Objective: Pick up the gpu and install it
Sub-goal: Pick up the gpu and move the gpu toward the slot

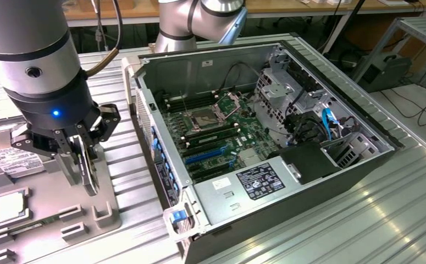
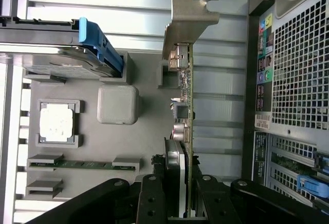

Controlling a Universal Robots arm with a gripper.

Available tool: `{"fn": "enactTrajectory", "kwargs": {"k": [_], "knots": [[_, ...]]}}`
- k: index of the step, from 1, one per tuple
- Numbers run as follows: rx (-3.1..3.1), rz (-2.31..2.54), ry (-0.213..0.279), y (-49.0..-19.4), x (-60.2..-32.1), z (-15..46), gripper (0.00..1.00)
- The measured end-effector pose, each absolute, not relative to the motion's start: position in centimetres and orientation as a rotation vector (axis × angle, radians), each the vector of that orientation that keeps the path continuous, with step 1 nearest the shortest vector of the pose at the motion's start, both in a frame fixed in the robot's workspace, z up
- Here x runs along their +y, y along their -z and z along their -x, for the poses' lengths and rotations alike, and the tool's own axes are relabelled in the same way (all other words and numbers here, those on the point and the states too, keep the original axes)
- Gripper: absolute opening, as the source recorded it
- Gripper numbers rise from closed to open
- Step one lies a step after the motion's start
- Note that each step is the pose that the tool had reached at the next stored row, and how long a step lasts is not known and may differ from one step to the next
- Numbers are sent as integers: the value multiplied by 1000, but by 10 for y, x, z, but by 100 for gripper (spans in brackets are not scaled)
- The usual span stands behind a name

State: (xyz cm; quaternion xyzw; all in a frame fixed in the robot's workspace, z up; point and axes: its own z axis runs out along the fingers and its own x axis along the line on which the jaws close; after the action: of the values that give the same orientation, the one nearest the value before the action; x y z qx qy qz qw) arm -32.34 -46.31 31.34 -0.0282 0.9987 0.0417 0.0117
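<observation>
Gripper [image 1: 77, 159]: clamps the gpu [image 1: 89, 171] by its two faces, holds it upright over the grey tray [image 1: 51, 201], at the exterior view's left of the open computer case [image 1: 191, 71]. From the wrist, catches the card edge-on (silvery bracket [image 2: 187, 16] at the far end), plus processor chip [image 2: 57, 123] and hard drive [image 2: 56, 62] on the tray; from outside, takes in the motherboard [image 1: 227, 135] instead
</observation>
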Motion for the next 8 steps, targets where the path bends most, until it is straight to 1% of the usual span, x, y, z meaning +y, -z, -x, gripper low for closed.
{"fn": "enactTrajectory", "kwargs": {"k": [8], "knots": [[3114,88,-131,-316,-463,323,28]]}}
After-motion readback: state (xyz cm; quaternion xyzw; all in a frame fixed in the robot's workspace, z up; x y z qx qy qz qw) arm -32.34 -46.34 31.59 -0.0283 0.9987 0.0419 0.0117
